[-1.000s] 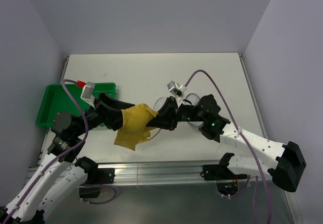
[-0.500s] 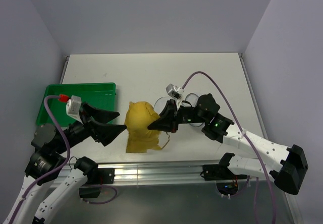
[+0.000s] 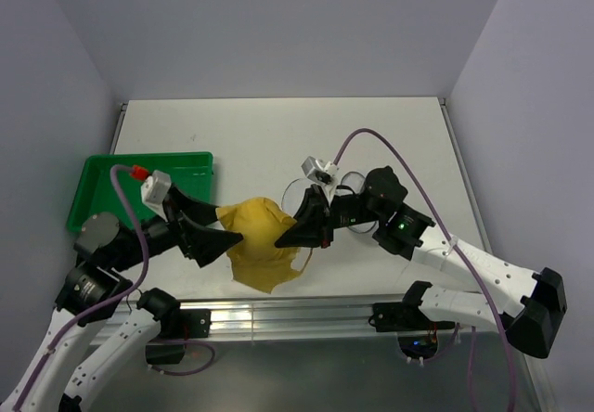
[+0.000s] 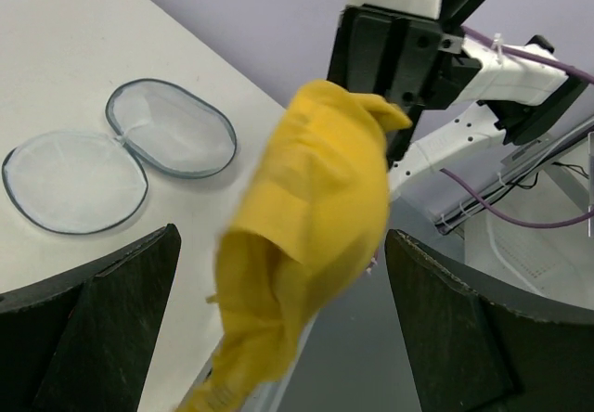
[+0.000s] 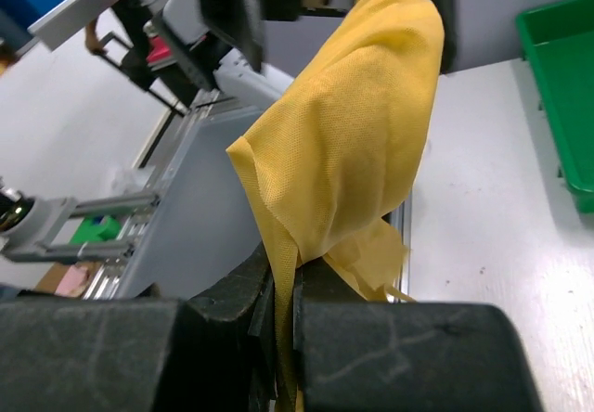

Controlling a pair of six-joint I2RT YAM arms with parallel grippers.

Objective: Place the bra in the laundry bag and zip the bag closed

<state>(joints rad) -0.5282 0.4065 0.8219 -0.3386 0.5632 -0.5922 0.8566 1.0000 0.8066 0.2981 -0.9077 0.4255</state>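
Note:
The mustard-yellow bra [image 3: 260, 245] hangs bunched from my right gripper [image 3: 286, 234], which is shut on a fold of it high above the table. In the right wrist view the fabric [image 5: 353, 152] is pinched between the shut fingers [image 5: 295, 310]. My left gripper [image 3: 225, 238] is wide open, and the bra [image 4: 306, 217] hangs between its spread fingers [image 4: 93, 328] without being gripped. The white mesh laundry bag [image 4: 121, 157] lies open on the table as two round halves. In the top view it [image 3: 293, 192] is mostly hidden behind the right arm.
A green plastic tray [image 3: 102, 189] sits at the table's left edge, behind the left arm; it also shows in the right wrist view [image 5: 557, 78]. The aluminium rail [image 3: 297, 315] runs along the near edge, below the bra.
The left gripper let go of the bra and pulled back left, then came in again, open, against its left side. The right gripper kept hold of the bra.

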